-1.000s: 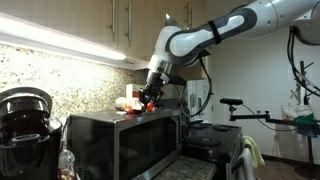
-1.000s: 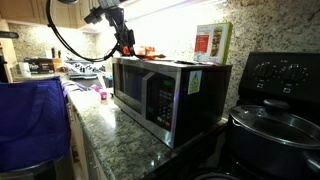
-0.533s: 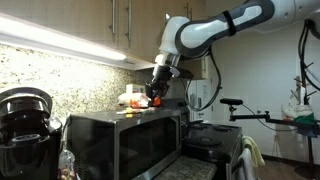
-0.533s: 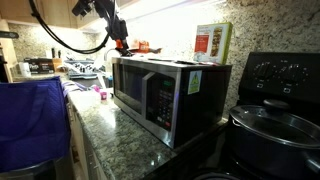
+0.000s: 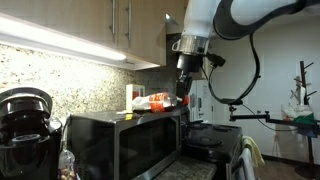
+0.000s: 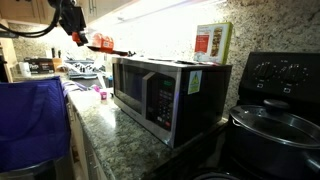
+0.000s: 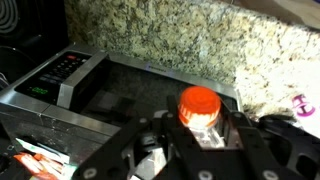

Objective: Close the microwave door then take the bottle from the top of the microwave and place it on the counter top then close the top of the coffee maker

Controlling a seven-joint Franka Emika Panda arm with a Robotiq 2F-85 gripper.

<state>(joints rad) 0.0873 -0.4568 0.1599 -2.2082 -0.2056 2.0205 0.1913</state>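
Note:
My gripper is shut on the small bottle, whose orange cap shows between the fingers. In both exterior views the gripper holds the bottle in the air, off the end of the steel microwave. The microwave door looks shut. The black coffee maker stands beside the microwave, and its rounded lid appears raised. The wrist view looks down on the microwave.
A white-and-orange carton and orange packets stay on the microwave top. A black stove with a pot is beside the microwave. A speckled counter runs in front. Cabinets hang above.
My gripper has lifted the bottle off the microwave top and carried it up and away past the microwave's end. The arm has swung with it.

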